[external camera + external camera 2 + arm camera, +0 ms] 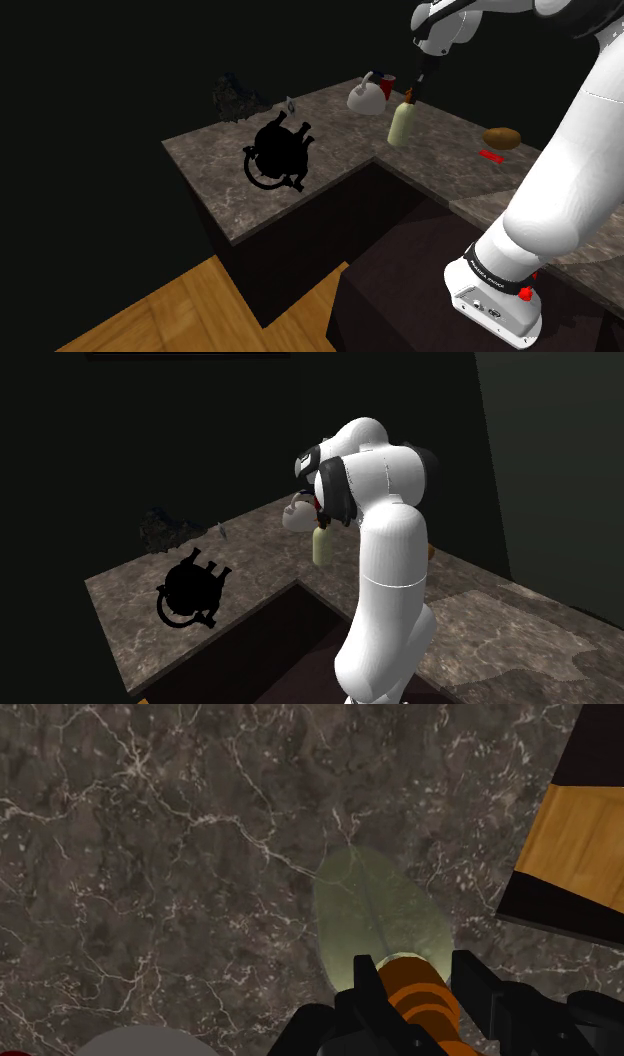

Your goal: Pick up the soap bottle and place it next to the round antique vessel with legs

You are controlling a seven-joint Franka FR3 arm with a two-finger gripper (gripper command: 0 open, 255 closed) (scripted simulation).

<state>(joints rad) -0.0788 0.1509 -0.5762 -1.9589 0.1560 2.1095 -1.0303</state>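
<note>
Wrist view: tool (415,982) closed on the orange pump cap (412,994) of the soap bottle (375,919), one black finger tight against each side, pale greenish body hanging straight down over the marbled worktop (150,854). Shoulder view: same soap bottle (401,125) upright under the tool (413,92), near the inner corner of the worktop (220,190), just beside a white kettle (366,97) and a red cup (387,85). Round legged black vessel (278,150) well apart from the bottle, toward the shoulder view's left, seemingly tipped with legs pointing up. Progress, judged: grasp made; lift unconfirmed; carry across the worktop and set-down beside the vessel yet to do. Hard to read: no visible gap or shadow under the bottle base, so cannot tell whether resting on the stone or just off it. Vessel rendered as a flat black silhouette, so pose and free ground around it unclear. Second exterior view: white arm (385,552) covering the tool, bottle (322,547) partly tucked behind it, vessel (190,590) plain on the near slab. Brown lump (503,138) on the worktop not identifiable.
</note>
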